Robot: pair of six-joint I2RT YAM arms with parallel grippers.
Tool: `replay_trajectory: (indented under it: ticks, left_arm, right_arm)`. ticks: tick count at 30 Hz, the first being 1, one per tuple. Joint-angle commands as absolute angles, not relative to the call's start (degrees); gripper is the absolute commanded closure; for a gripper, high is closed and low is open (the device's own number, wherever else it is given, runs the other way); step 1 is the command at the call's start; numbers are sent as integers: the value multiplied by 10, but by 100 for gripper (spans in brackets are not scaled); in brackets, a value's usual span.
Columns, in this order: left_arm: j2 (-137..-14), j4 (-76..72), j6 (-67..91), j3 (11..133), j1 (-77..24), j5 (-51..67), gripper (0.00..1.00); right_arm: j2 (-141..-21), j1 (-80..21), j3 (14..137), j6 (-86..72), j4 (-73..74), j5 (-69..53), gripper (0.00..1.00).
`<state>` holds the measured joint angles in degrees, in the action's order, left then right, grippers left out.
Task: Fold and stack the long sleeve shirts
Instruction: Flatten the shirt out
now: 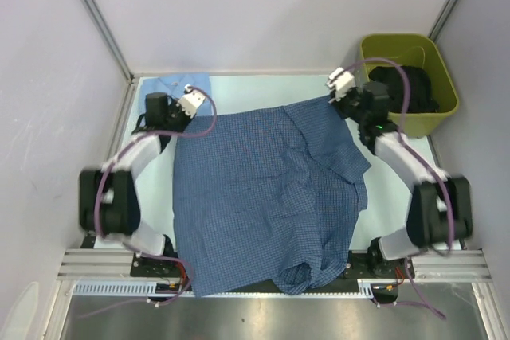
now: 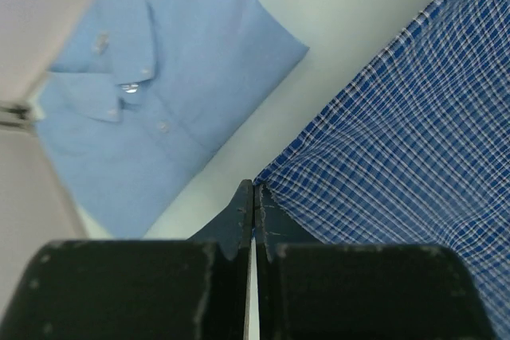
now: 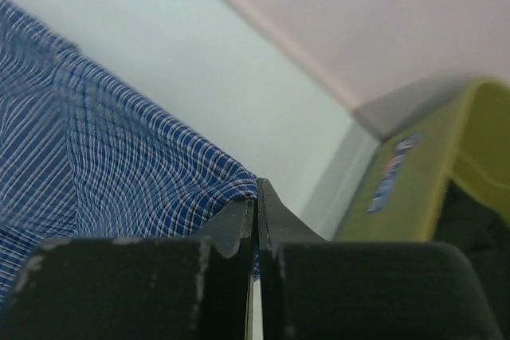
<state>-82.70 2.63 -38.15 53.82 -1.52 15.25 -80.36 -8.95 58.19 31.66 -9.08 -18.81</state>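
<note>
Both arms are out, elbows bowed wide. My left arm (image 1: pixel 131 161) reaches to the far side, left gripper (image 2: pixel 253 193) pinched tight on a corner of the checked shirt (image 1: pixel 263 189). My right arm (image 1: pixel 406 157) mirrors it, right gripper (image 3: pixel 256 190) clamped on the other far corner.

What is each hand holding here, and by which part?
Both pinch the blue checked cloth shirt: left hand its far left corner, right hand its far right corner.

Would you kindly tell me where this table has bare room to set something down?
Bare table along the far edge, between the folded pale blue shirt and the right gripper; a narrow strip right of the blue checked shirt, which crowds the centre.
</note>
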Motion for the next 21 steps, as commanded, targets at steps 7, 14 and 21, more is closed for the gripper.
replay_trajectory:
  ticks: [7, 14, 21]
  left_arm:
    - [-1172, -4, -405, 868, -5, 94, 100]
    - [-1270, 68, -404, 1048, -7, 81, 95]
    - [-1114, 87, -368, 920, -5, 87, 48]
  right_arm:
    - [-1170, -104, 877, 345, -217, -61, 100]
    - [-1288, -107, 1033, 338, -143, -13, 78]
    - [-1114, -101, 934, 341, -1, -68, 12]
